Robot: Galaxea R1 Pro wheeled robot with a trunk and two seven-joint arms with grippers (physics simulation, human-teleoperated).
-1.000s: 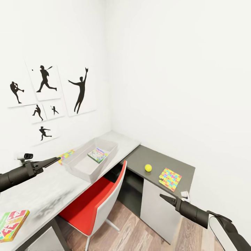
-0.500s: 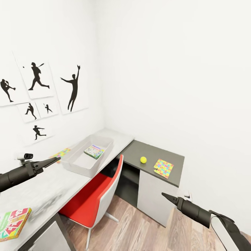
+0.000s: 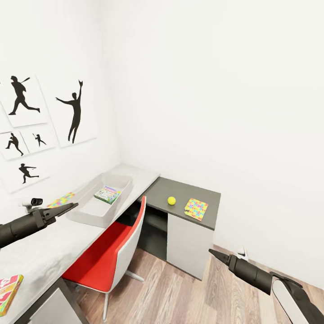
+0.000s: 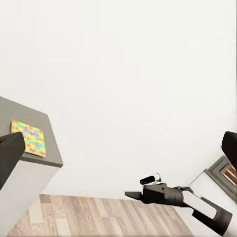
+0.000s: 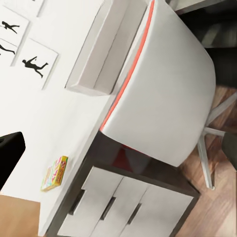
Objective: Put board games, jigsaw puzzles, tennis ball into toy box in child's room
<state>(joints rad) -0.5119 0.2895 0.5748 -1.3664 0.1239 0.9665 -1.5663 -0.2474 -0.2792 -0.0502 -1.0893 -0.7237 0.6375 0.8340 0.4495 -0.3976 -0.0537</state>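
Small yellow-green tennis ball (image 3: pixel 171 200) and thin multicoloured jigsaw board (image 3: pixel 196 209) lie side by side on the lower dark grey desk section (image 3: pixel 211 196), ahead of and above the right gripper (image 3: pixel 211 252), the nearer arm. Both it and the left gripper (image 3: pixel 74 205) look wide open and empty. The see-through greyish bin (image 3: pixel 83 218) holds one printed game box (image 3: pixel 107 194).

Red chair (image 3: pixel 110 252): pushed in against light tabletop (image 3: pixel 49 247), blocks front approach to bin (image 3: pixel 96 204). Air above bin: open. Dark tabletop (image 3: pixel 180 194): top access free; ball (image 3: pixel 171 200) and puzzle (image 3: pixel 196 209) apart, gap between. Wood floor (image 3: pixel 180 292) beside cabinet: clear passage. Walls close behind both tabletops.
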